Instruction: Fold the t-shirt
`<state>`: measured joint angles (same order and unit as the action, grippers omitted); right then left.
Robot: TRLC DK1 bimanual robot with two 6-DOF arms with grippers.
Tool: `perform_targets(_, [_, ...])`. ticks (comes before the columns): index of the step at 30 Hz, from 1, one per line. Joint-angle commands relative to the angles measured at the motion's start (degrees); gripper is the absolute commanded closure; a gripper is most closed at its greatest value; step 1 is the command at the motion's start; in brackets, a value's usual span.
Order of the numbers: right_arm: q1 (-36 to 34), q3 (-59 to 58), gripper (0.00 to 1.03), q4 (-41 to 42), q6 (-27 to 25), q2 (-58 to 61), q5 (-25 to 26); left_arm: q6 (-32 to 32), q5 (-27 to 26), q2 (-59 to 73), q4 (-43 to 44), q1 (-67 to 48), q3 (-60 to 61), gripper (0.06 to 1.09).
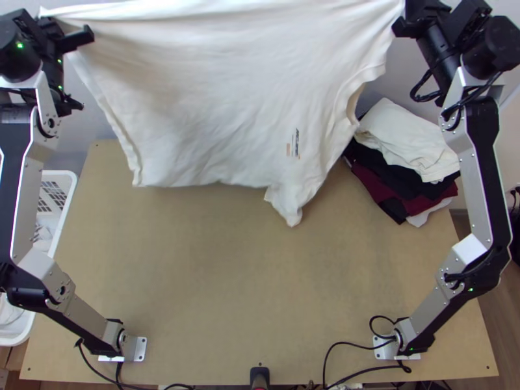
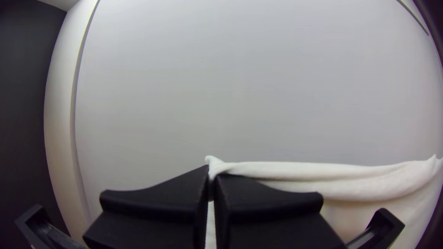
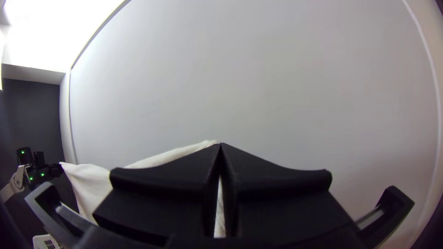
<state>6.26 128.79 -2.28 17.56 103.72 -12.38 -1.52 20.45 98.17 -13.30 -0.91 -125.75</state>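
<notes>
In the top view a white t-shirt (image 1: 214,97) hangs stretched between both arms, high above the table's far part, its lower edge and one sleeve dangling. My left gripper (image 1: 52,32) is at the upper left, and my right gripper (image 1: 404,19) at the upper right. The left wrist view has the left gripper (image 2: 211,184) shut on an edge of the t-shirt (image 2: 369,182), which stretches away from the fingertips. Seen from the right wrist, the right gripper (image 3: 220,157) is shut on the shirt (image 3: 92,184), with cloth behind and below its fingers.
A pile of folded clothes (image 1: 409,143), white, black and dark red, lies at the table's far right. A white plastic basket (image 1: 65,188) stands beyond the table's left edge. Cables (image 1: 351,344) run along the near edge of the wooden table (image 1: 227,273).
</notes>
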Motion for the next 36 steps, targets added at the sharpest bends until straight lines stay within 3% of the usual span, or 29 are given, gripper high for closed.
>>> perform_targets(1, [-1.34, 2.08, 1.0, -1.85, 0.37, -7.57, 1.66, -0.59, 1.96, -6.41, -0.5, -1.29, -1.51, 1.05])
perform_targets(13, [-7.4, -2.49, 1.0, -30.06, -0.51, -31.04, -8.1, -3.31, 1.35, -28.47, -24.93, -8.06, 3.67, 1.05])
perform_targets(21, [-8.81, -8.38, 1.0, -39.11, -3.68, -44.04, -8.27, -5.42, -2.17, -46.93, -32.4, -8.5, 18.0, 1.05])
perform_targets(30, [-8.81, -25.78, 1.0, -38.94, -2.18, -49.41, -8.36, -9.03, -4.63, -52.03, -33.46, -8.41, 31.1, 1.05])
perform_targets(36, [-8.02, -52.15, 1.0, -25.75, 0.54, -52.75, -8.45, -11.49, -9.9, -55.19, -28.89, -7.79, 54.39, 1.05])
